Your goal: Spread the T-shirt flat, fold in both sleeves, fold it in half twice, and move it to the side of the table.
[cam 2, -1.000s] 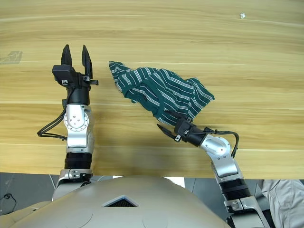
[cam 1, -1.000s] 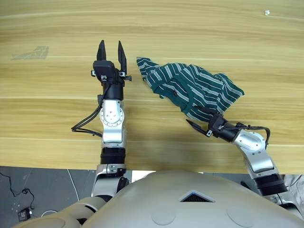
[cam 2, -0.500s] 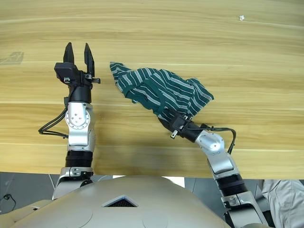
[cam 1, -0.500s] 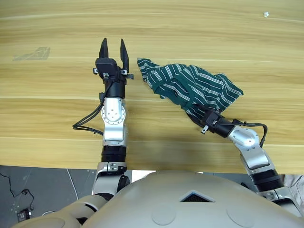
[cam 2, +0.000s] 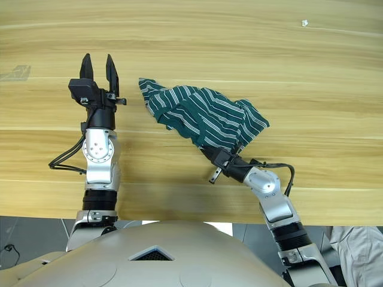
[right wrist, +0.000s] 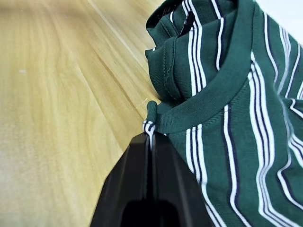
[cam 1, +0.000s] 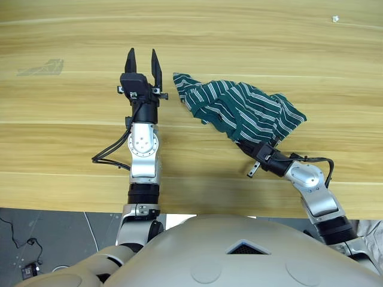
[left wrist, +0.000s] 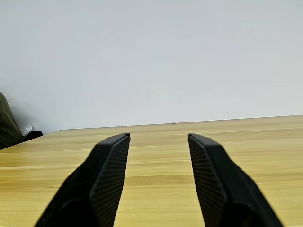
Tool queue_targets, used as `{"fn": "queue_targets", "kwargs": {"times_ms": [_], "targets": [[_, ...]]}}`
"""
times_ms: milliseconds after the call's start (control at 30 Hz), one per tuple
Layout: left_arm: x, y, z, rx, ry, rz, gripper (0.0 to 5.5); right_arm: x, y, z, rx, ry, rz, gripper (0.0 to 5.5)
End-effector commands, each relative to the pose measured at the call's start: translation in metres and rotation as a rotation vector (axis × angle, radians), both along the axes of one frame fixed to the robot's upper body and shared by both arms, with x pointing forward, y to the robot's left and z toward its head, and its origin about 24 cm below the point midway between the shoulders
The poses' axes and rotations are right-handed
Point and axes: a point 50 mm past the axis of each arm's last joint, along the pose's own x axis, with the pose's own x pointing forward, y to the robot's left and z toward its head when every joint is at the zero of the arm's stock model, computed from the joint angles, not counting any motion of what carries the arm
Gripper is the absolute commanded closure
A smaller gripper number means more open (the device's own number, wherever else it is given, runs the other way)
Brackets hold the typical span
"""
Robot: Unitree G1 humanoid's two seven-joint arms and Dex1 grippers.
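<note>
Right pincer, low over a wooden table, pinches a ribbed edge of the green striped T-shirt, which lies crumpled near the table's middle. Left pincer hangs with fingers spread just beside the cloth, not touching it. White scrap lies well apart at far right.

A small white scrap lies far out toward the right of the wooden table, a faint grey patch marks its left part, a black cable and a small black box lie on the dark floor below its near edge, and a white wall rises behind it.
</note>
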Motion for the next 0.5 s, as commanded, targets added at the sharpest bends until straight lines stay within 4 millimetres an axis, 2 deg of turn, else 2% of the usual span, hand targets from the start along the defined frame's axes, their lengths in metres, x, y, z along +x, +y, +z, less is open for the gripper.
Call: {"fn": "queue_targets", "kwargs": {"times_ms": [33,167,267,400,500], "targets": [[0.003,-0.001,0.0,0.026,0.009,-0.013,3.24,0.007,-0.012,0.007,0.016,0.049,0.0,5.47],[-0.003,-0.002,0.001,0.174,0.015,-0.089,3.24,0.032,-0.021,0.049,0.137,-0.031,0.022,5.47],[-0.012,0.011,0.01,0.414,-0.02,-0.179,3.24,0.047,-0.025,0.085,0.184,-0.135,0.057,5.47],[-0.026,0.044,0.006,0.599,0.037,-0.216,3.24,0.059,-0.024,0.111,0.138,-0.239,0.108,5.47],[-0.044,0.051,-0.001,0.738,0.072,-0.332,3.24,0.063,-0.024,0.121,0.125,-0.277,0.122,5.47]]}}
